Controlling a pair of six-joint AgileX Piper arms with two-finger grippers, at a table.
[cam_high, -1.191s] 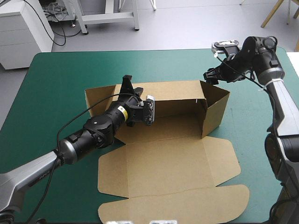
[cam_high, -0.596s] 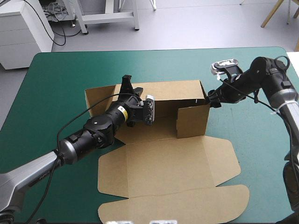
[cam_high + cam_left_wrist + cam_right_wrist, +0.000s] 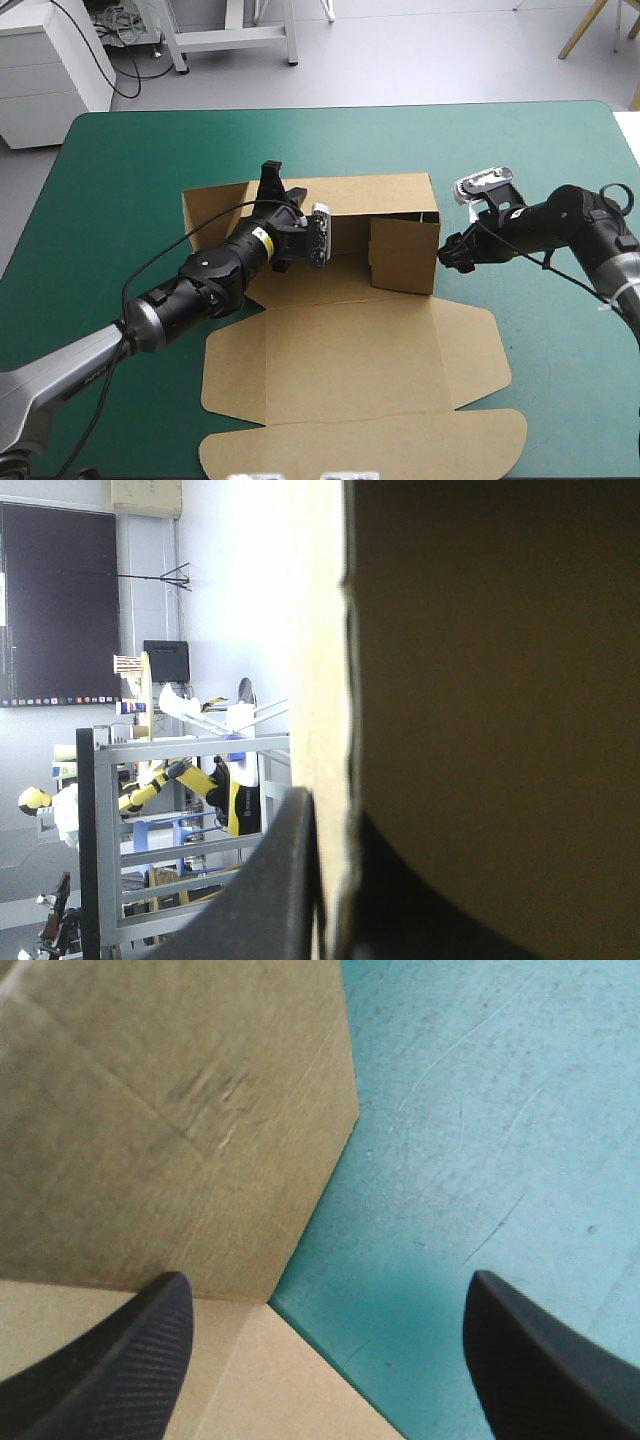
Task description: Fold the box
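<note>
Brown board lies at the centre of the high view on the teal-green worktop (image 3: 130, 160). It is the box (image 3: 350, 350), with its back wall standing, its right-hand flap (image 3: 405, 255) swung inward, and its front panels and lid flat toward the lower edge. The left fingers (image 3: 268, 178) are clamped on the back wall's top edge, left of centre, with the sheet pinched between them. The right fingers (image 3: 455, 258) are spread apart and grasp nothing, just outside the flap. I judge the step in hand to be raising and tucking the walls. Next, the right arm probably has to hold that flap square while a side panel comes up. Bare cover lies open at the right and top of the frame, and the lid nearly reaches the lower edge.
</note>
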